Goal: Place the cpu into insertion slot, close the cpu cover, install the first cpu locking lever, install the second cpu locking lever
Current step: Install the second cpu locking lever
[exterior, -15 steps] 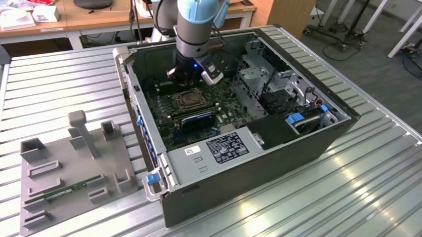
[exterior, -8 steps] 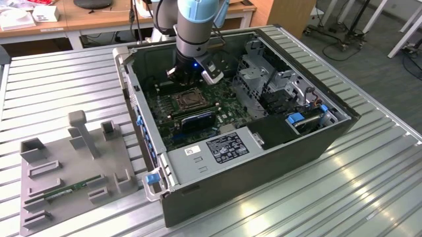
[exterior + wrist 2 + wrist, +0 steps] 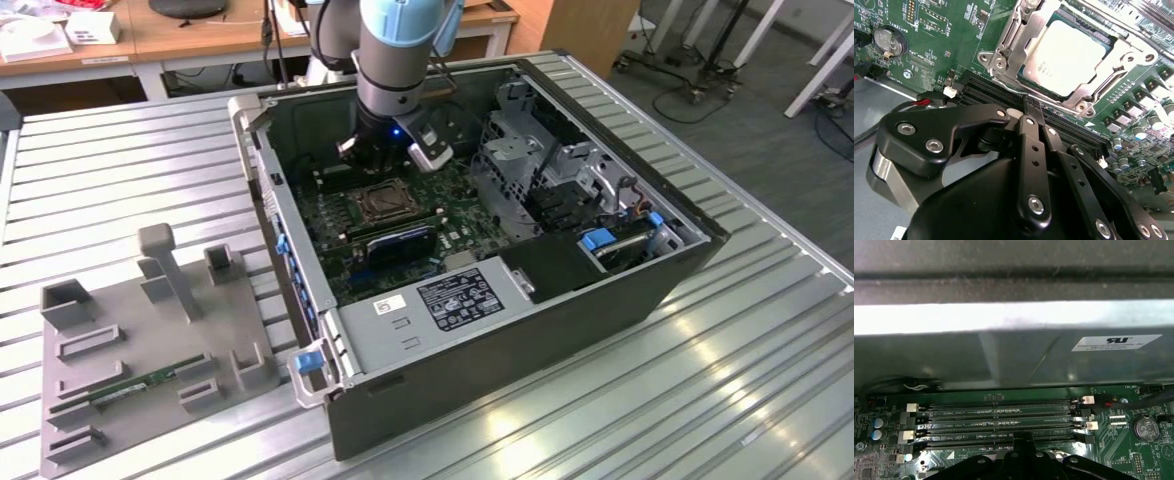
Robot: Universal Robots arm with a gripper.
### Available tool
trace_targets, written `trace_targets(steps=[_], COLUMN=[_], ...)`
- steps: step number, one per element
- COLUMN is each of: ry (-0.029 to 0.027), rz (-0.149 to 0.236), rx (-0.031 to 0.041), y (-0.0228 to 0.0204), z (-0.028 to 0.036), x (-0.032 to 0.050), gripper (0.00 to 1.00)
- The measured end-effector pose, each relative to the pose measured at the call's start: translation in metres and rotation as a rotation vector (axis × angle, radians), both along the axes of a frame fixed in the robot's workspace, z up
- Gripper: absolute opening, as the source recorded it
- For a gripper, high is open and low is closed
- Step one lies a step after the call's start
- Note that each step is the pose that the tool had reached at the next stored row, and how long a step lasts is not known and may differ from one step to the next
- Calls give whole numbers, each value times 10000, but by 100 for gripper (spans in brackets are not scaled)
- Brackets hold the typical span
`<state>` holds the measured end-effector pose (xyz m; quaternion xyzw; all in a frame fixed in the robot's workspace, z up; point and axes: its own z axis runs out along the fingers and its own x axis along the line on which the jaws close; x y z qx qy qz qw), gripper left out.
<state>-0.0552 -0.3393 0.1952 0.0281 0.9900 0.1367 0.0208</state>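
Note:
The cpu (image 3: 1066,52) lies with its silvery face up in the insertion slot (image 3: 380,205) on the green board. The cpu cover (image 3: 1004,50) lies flat around it as a silvery frame, and a thin lever rod (image 3: 1119,22) runs along one side. My gripper (image 3: 1032,107) hangs inside the open computer case (image 3: 300,300), just beside the socket and over the long black memory slots (image 3: 999,415). Its black fingers (image 3: 1026,135) are pressed together with nothing between them. In the exterior view the gripper (image 3: 378,158) sits just behind the socket.
The case's metal wall (image 3: 1014,355) rises close beyond the memory slots. A drive cage (image 3: 534,170) and a power supply (image 3: 447,295) crowd the socket's other sides. A grey fixture tray (image 3: 80,430) holding a green memory stick (image 3: 134,385) stands at the exterior view's left.

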Motion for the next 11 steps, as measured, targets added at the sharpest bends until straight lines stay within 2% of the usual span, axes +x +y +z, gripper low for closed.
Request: trace_targets(steps=[11], ry=[1], rz=[0], rx=[-2], y=[-24], z=[3], x=[1], gripper=[11])
